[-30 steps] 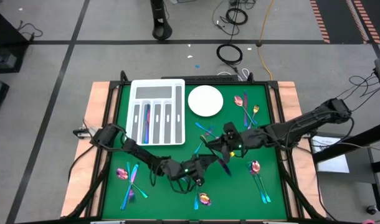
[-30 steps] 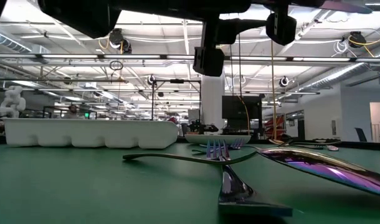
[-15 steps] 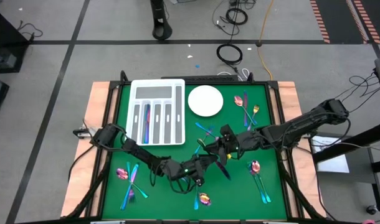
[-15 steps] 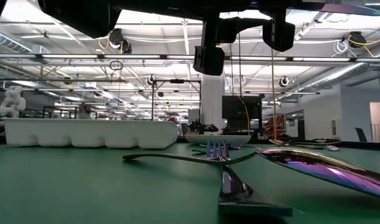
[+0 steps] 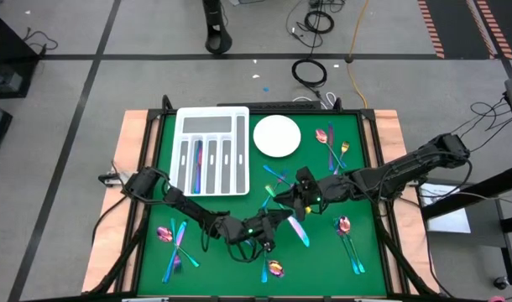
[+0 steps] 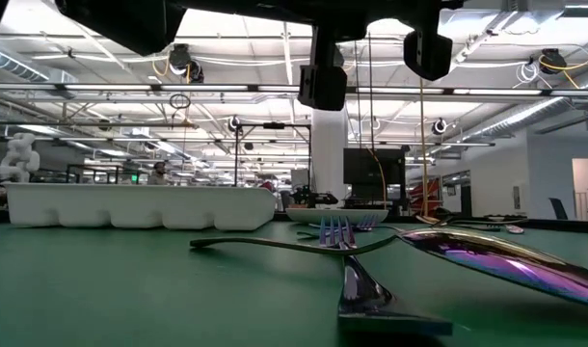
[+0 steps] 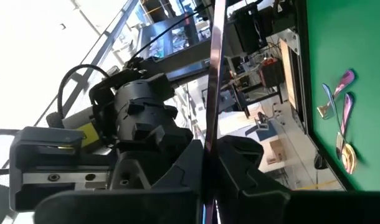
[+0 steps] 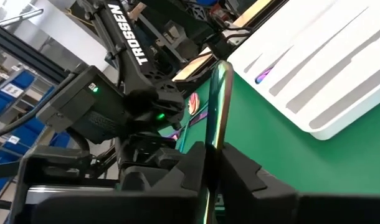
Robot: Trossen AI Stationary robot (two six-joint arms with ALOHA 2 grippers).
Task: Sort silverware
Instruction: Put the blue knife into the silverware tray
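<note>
Over the middle of the table my two grippers meet on one iridescent knife [image 5: 299,231], which is part of the silverware. My left gripper [image 7: 209,146] comes from the left and my right gripper [image 8: 213,152] from the right. Each is shut on the knife, and each wrist view shows the other arm just beyond it. More silverware lies on the green mat: near left [image 5: 174,243], near middle [image 5: 274,268], right [image 5: 348,239] and far right [image 5: 331,143]. One piece [image 5: 198,155] lies in a slot of the white tray [image 5: 212,126]. My left gripper pinches the knife's flat faces [image 7: 210,124] between its two fingers. The knife runs on past the fingertips toward the right arm. It is lifted clear of the mat. Which part of the knife the fingers have, I cannot tell. My right gripper has the knife's flat faces [image 8: 215,134] between its two fingers, which come from the table's right. A rounded end [image 8: 222,67] of the knife stands out beyond the fingertips toward the left arm. The knife is clear of the mat.
The round white plate [image 5: 277,136] stands at the far middle, beside the tray. A fork [image 6: 340,231] and a spoon [image 6: 496,255] lie close before the low camera. The mat's raised wooden border [image 5: 138,126] runs along both sides.
Both grippers have stayed at about the same height over the middle of the table. My right gripper has edged a little toward the table's left edge with the knife, closer to my left gripper.
</note>
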